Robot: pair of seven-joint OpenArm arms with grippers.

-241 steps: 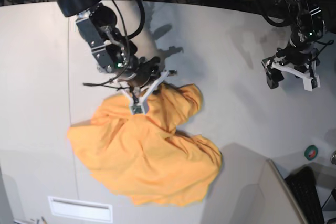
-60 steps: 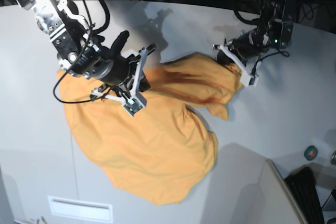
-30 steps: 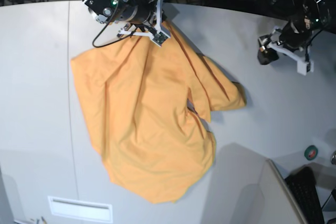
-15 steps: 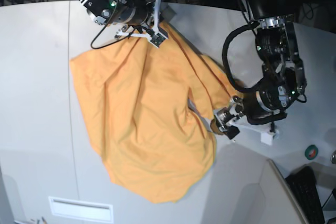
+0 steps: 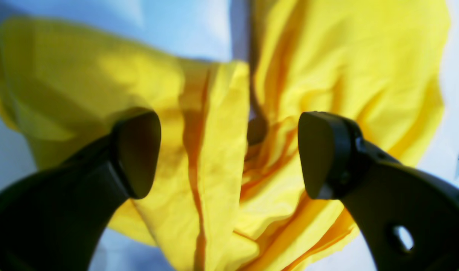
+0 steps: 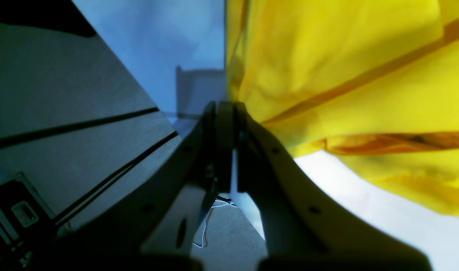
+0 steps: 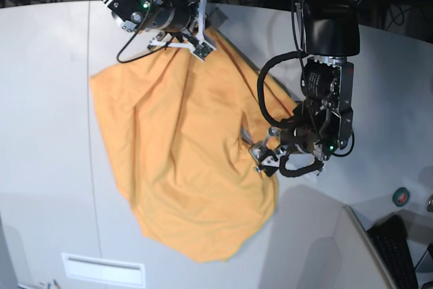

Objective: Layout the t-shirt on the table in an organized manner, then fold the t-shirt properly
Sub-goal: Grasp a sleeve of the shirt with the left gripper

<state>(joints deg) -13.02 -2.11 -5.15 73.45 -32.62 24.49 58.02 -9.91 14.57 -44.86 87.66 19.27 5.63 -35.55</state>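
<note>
White desk [image 7: 47,99]; cables behind. Orange t-shirt [image 7: 183,160] spread mid-desk. Right gripper [image 7: 200,44] pinches its far edge, fingers together. Left gripper [image 5: 229,154] hovers over bunched sleeve, fingers wide.

orange t-shirt [image 7: 176,167] lies spread but wrinkled across the white table [image 7: 40,99].

No words, labels, brand names, numbers or signs can be read anywhere in these three views.
</note>
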